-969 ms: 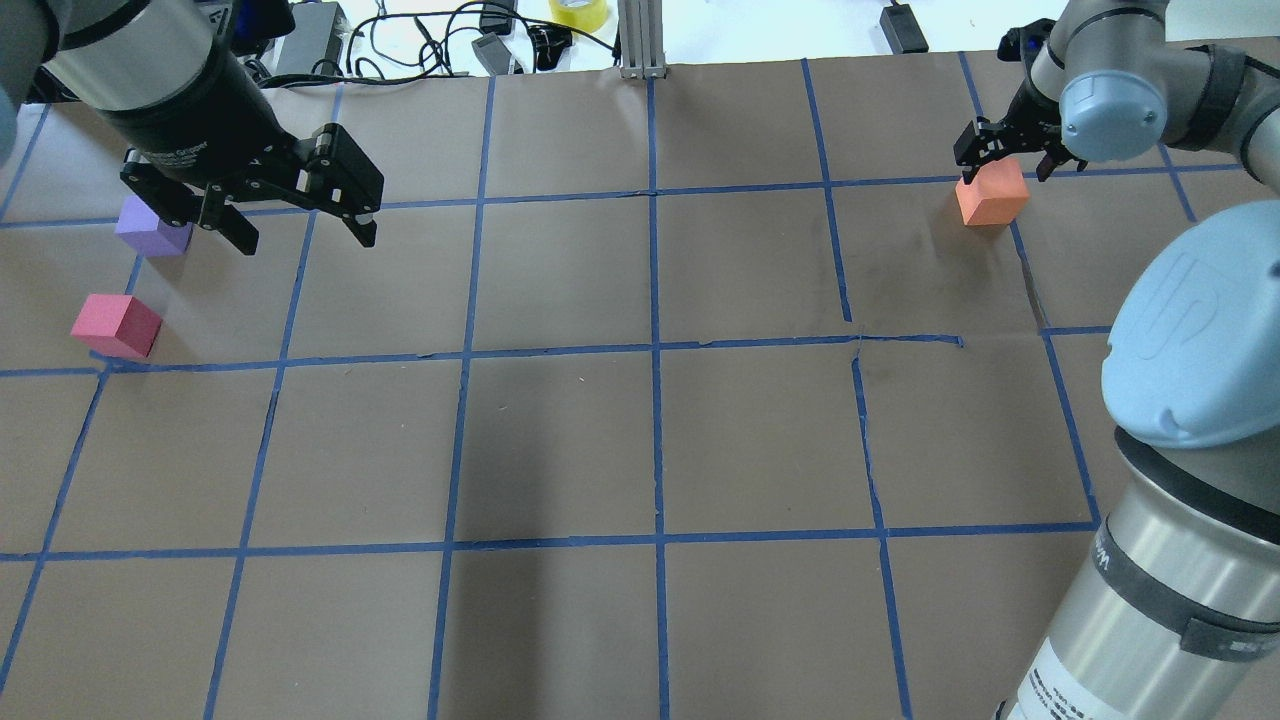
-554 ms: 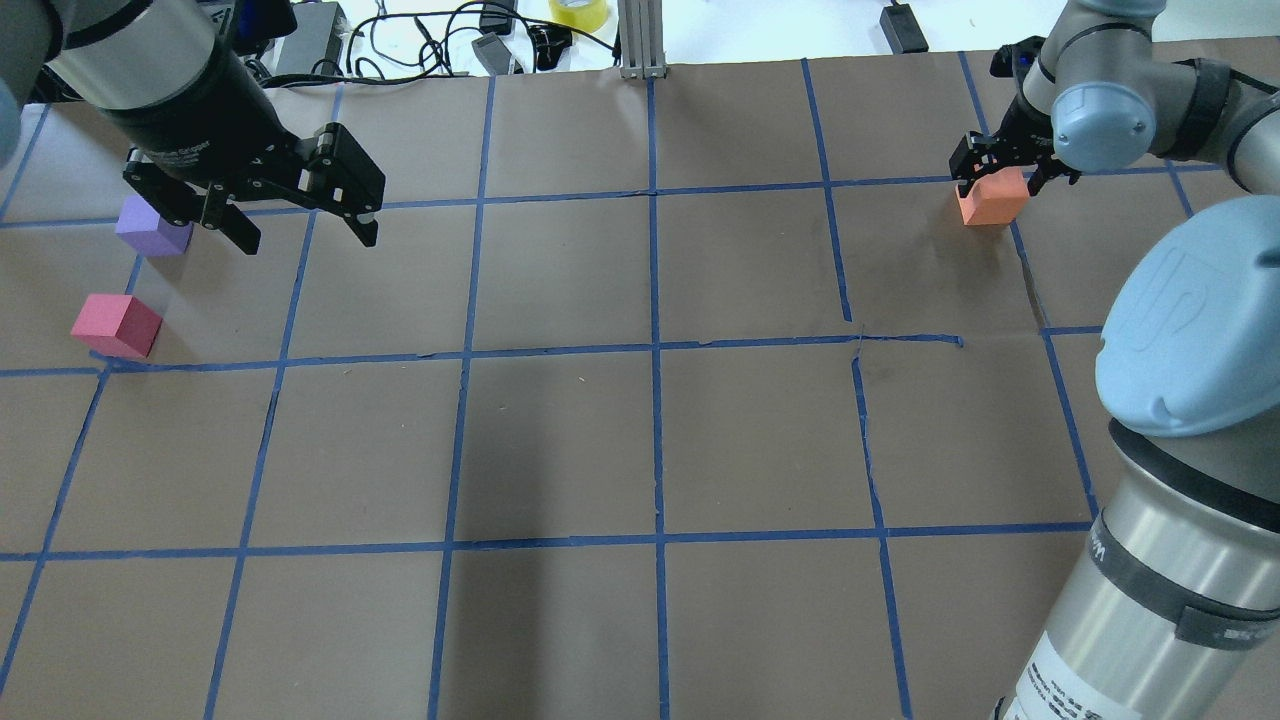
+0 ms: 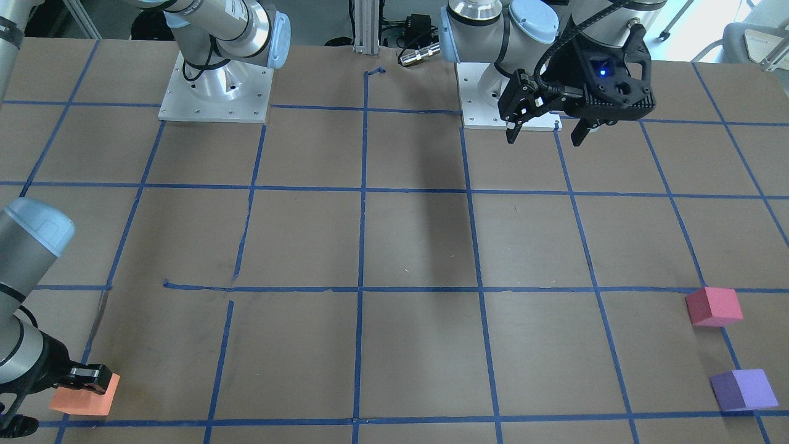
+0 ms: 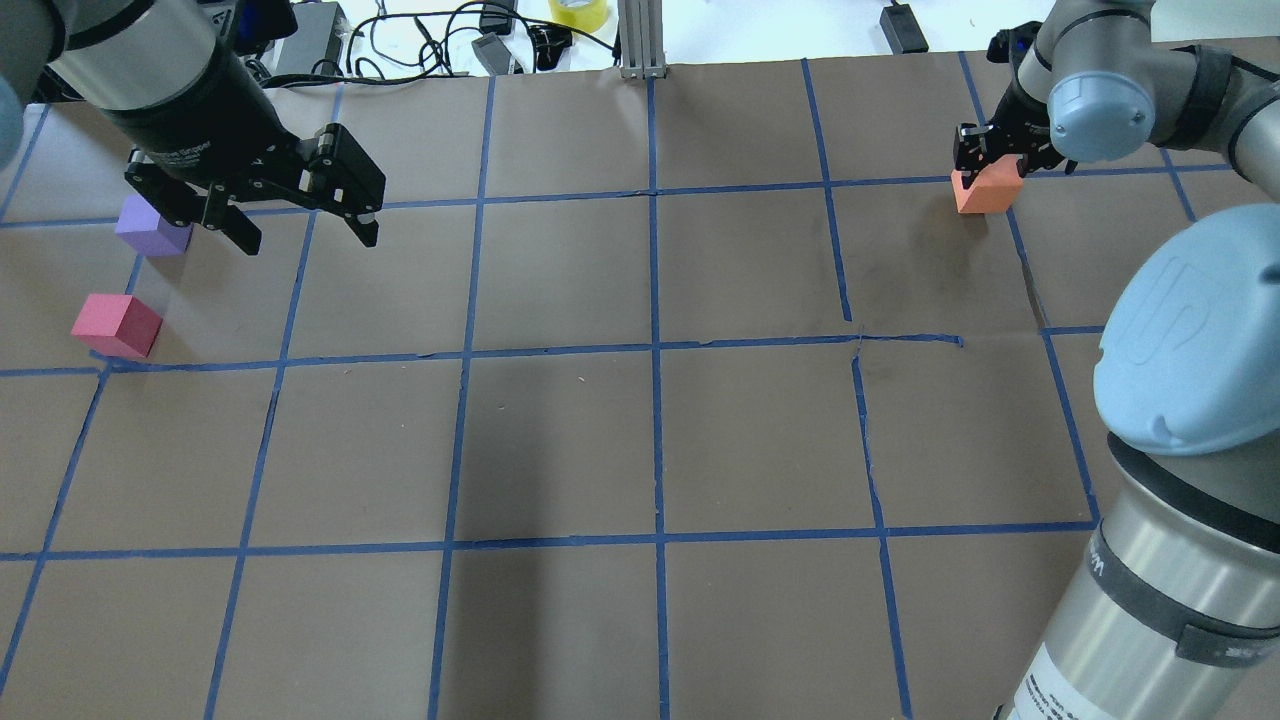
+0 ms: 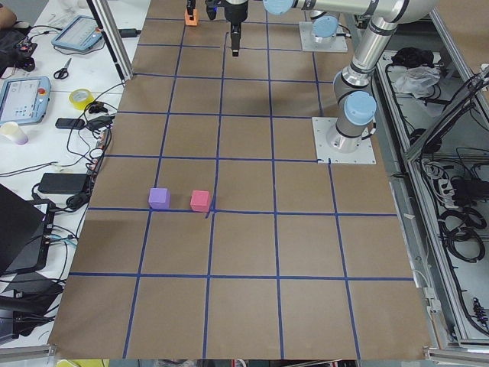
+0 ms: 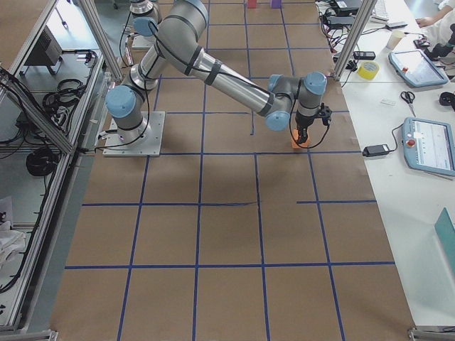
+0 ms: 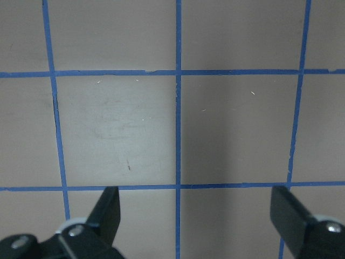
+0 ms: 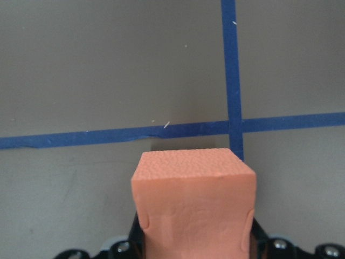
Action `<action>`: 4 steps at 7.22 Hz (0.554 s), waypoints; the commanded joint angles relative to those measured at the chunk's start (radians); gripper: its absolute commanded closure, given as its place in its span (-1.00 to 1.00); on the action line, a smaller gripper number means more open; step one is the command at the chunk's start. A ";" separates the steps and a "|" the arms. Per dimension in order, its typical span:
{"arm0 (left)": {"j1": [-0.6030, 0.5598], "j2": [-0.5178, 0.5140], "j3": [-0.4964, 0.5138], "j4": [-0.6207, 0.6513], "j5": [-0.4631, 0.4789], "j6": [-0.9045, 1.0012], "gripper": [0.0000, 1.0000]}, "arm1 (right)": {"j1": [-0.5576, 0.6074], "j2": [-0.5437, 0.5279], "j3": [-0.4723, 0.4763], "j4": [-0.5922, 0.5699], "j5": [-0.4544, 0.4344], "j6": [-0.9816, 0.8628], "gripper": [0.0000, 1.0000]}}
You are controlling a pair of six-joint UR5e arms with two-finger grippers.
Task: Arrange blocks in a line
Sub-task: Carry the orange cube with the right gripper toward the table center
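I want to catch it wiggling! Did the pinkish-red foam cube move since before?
No. The pinkish-red foam cube sits just beyond the same blue tape crossing as before.

Near the left edge of the table (image 4: 560,440) (overhead view) a first block (image 4: 116,325) is set just before a second block (image 4: 150,228), right of which the left gripper (image 4: 306,236) is hung. A third block (image 4: 985,190), well apart at far right, is held within the right gripper (image 4: 992,166).

You have three blocks: one orange block (image 4: 988,190), one pinkish-red block (image 4: 115,325), one purple block (image 4: 150,228). Two grippers show: left gripper (image 4: 309,240), right gripper (image 4: 1003,168).
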 commanded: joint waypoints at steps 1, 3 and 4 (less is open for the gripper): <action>0.002 0.001 0.000 0.003 0.000 0.000 -1.00 | 0.098 -0.069 0.001 0.060 0.011 0.020 0.66; 0.001 0.003 -0.003 0.012 0.000 0.000 -1.00 | 0.262 -0.081 -0.011 0.056 0.011 0.154 0.66; 0.001 0.000 -0.012 0.042 0.000 -0.003 -1.00 | 0.335 -0.078 -0.013 0.047 0.016 0.283 0.66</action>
